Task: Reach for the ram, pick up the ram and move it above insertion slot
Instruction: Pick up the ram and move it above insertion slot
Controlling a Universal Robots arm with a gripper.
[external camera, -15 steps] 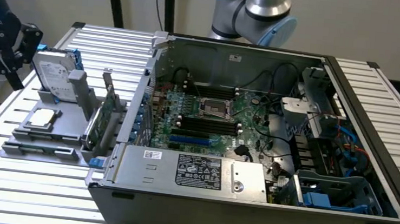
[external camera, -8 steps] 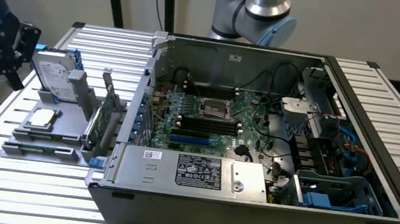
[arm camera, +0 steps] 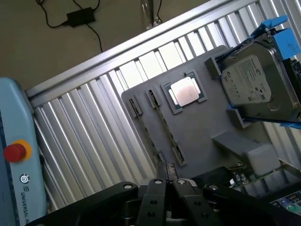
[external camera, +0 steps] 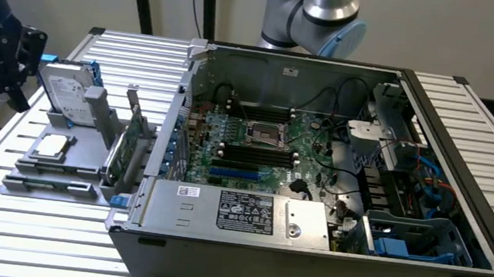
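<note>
Gripper (arm camera: 169, 184) clenched shut w/ nothing in it; ram (arm camera: 164, 127) sits on edge in the gray holder (arm camera: 202, 125), just ahead of & below the fingertips, its long axis running away from them.

**Ram on edge in its holder, outside the case**

The ram (external camera: 49, 181) is a long, narrow, thin strip. It stands on its edge in the front groove of the gray holder (external camera: 79, 159), level and lengthwise. The dark insertion slots (external camera: 259, 154) lie side by side on the green board (external camera: 310, 136) inside the open case (external camera: 307, 275), well apart from the ram.
</note>
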